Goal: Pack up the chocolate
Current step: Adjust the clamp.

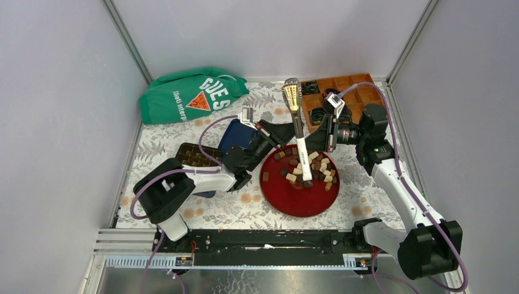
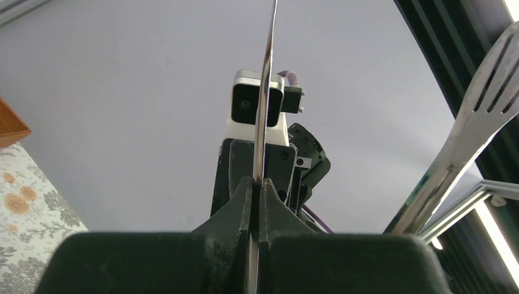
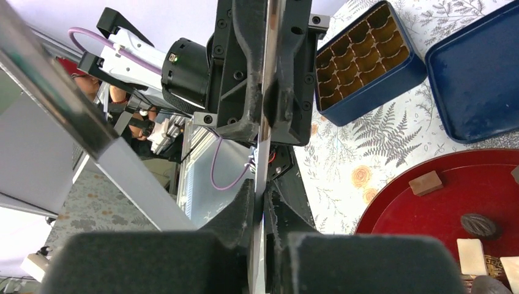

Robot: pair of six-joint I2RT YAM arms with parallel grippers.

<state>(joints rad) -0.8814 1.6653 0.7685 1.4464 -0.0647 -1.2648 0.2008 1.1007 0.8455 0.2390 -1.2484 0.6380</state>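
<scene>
Rate progress as near zero. Locate the chocolate (image 1: 315, 168) heaped loose on the red plate (image 1: 294, 207), between the two arms; expect dark, mid-brown and cream pieces, all on the plate.

Check the blue tin (image 3: 374, 92) just beyond the plate in the right wrist view: lid (image 3: 477, 79) off and lying beside it, every visible cup of the brown insert vacant.

Note the left gripper (image 2: 257, 190) pinched tight on one thin blade of the steel tongs (image 1: 298, 138). Note the right gripper (image 3: 263, 199) pinched on the same blade from the opposite side. Treat the second, slotted blade as free. See the tongs' near end in the air well above the pieces, not touching them.

Regard tool pickup as done. Treat gripping, carrying and seating of each piece in the tin as outstanding.
</scene>
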